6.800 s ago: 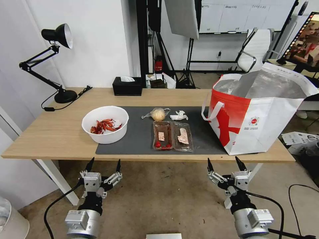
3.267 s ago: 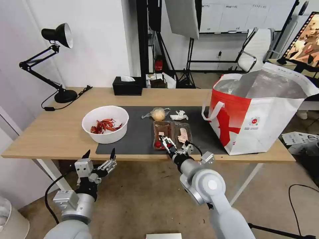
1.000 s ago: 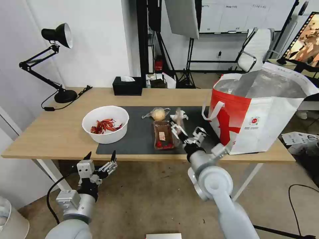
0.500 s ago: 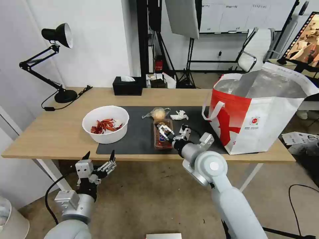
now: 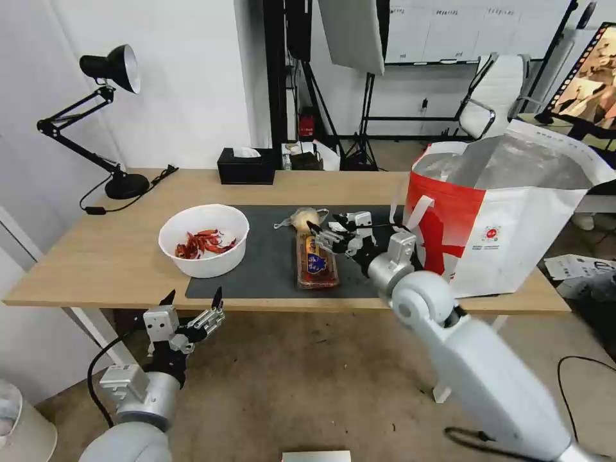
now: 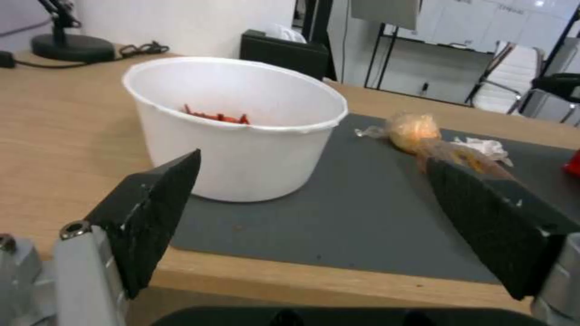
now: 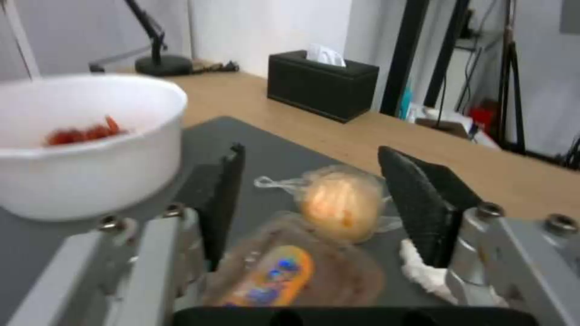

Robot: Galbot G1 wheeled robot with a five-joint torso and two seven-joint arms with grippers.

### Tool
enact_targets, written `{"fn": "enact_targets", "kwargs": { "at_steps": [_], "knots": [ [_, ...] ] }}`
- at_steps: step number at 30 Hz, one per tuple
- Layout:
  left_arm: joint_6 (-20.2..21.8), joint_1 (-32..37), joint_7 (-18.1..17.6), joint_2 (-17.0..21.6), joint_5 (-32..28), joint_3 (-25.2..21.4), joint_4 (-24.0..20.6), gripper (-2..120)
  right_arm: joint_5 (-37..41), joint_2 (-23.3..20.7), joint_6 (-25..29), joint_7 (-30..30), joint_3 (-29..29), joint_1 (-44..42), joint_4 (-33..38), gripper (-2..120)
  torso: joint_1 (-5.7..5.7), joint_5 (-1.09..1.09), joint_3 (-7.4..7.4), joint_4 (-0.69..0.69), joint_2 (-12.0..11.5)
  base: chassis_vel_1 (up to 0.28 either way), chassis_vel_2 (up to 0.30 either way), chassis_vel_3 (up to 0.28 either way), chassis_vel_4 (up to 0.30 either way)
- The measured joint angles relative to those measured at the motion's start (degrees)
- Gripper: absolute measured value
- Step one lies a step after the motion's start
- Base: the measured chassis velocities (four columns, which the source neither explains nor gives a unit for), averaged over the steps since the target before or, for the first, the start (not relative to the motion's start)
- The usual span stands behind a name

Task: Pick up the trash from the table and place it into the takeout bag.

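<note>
The clear hinged plastic tray (image 5: 317,261) w/ red scraps now lies folded shut on the large dark grey mat (image 5: 269,269), roughly mid-table, its long axis running from the table's near edge toward the far side, far end pointing at the small clear bag w/ a yellowish lump (image 5: 305,219), which sits just beyond it, touching or nearly so. The crumpled white tissue (image 7: 423,271) is just beside that end, toward the takeout bag. The right gripper (image 5: 333,232) hovers over the tray's far end and the lump bag, fingers apart, nothing held. Risk, as I judge it: with three bits crowded together, a closing pinch could catch the thin bag film or the tissue along w/ the tray lid, or the springy lid could pop open and spill scraps on lift. A long tray gripped at one end may also droop and tip. The white bowl of red chili shells (image 5: 204,239) stands well apart to the left; the large white-and-red takeout bag w/ foil lining (image 5: 507,218) stands open at the right end. The left gripper (image 5: 190,316) waits below the table's (image 5: 96,256) near edge, fingers apart, empty.
</note>
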Motion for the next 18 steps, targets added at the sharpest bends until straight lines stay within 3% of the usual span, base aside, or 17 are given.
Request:
{"fn": "enact_targets", "kwargs": {
  "at_steps": [3,5,8,13,14,16,17,18],
  "knots": [
    [0.1,-1.3,0.0,0.8,-1.4,0.7,0.9,100,-0.6,-0.3,0.2,-2.1,-1.3,2.1,-2.8,46,0.0,0.02,0.0,0.0,0.0,0.0,0.0,0.0,0.0],
    [0.1,-1.3,0.0,0.8,-1.4,0.7,0.9,100,-0.6,-0.3,0.2,-2.1,-1.3,2.1,-2.8,46,0.0,0.02,0.0,0.0,0.0,0.0,0.0,0.0,0.0],
    [0.6,-4.2,0.0,3.6,-6.5,1.6,2.2,100,-0.8,-0.2,0.0,-5.7,-4.4,5.5,-7.8,26,0.0,0.0,0.0,0.01,0.0,0.0,0.0,0.0,0.0],
    [0.7,-6.5,-0.1,6.3,-13.3,2.4,3.5,100,-1.1,0.7,-0.2,-7.0,-5.9,6.3,-10.5,13,0.0,0.0,0.0,0.0,0.0,0.0,0.0,0.0,0.0],
    [0.7,-7.1,0.0,7.2,-15.9,2.8,3.7,100,-1.2,1.1,-0.3,-7.3,-6.2,6.4,-11.2,9,0.0,0.0,0.0,0.01,0.0,0.0,0.0,0.0,0.0],
    [1.4,-9.3,-0.1,10.7,-31.3,3.6,3.8,100,-1.5,1.8,-0.4,-8.1,-6.7,6.8,-12.8,0,0.0,0.0,0.0,0.0,0.0,0.0,0.0,0.0,0.0],
    [1.4,-9.3,-0.1,10.7,-31.3,3.6,3.8,100,-1.5,1.8,-0.4,-8.1,-6.7,6.8,-12.8,0,0.0,0.0,0.0,0.0,0.0,0.0,0.0,0.0,0.0],
    [2.4,-10.4,-0.2,11.8,-38.0,3.6,3.7,100,-1.5,2.0,-0.4,-8.3,-6.9,6.8,-13.1,0,0.0,0.0,0.0,0.02,0.0,0.0,0.0,0.0,0.0]
  ]
}}
